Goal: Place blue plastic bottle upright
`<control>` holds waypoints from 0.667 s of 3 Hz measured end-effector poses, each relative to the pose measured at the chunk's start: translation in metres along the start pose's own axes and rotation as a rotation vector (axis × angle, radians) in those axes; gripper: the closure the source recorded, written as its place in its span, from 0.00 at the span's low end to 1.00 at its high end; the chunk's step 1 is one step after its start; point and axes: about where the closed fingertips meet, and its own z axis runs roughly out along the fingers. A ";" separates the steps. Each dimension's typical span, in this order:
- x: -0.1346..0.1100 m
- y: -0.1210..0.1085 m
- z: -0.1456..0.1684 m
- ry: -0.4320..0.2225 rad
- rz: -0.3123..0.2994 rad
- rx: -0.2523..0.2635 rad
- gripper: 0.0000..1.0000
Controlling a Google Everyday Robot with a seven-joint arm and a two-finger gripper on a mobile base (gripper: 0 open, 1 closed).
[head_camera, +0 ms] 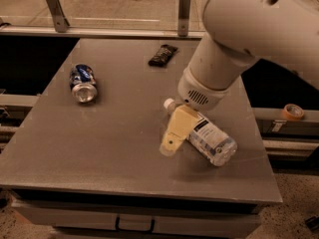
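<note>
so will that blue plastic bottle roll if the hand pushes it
Likely: the blue plastic bottle lies on its side on the flat table, so its round body could roll. Clear, thin-looking plastic may flex when squeezed. The hand is at its cap end.

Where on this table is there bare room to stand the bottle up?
The widest bare stretch of table is front left, between the can and the tool. The centre, between can and dark packet, is also free. Front right is crowded: the bottle lies there with the tool over its neck.
</note>
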 end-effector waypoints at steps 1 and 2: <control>-0.007 -0.003 0.021 -0.002 0.055 0.000 0.00; -0.008 -0.017 0.033 0.000 0.111 0.023 0.00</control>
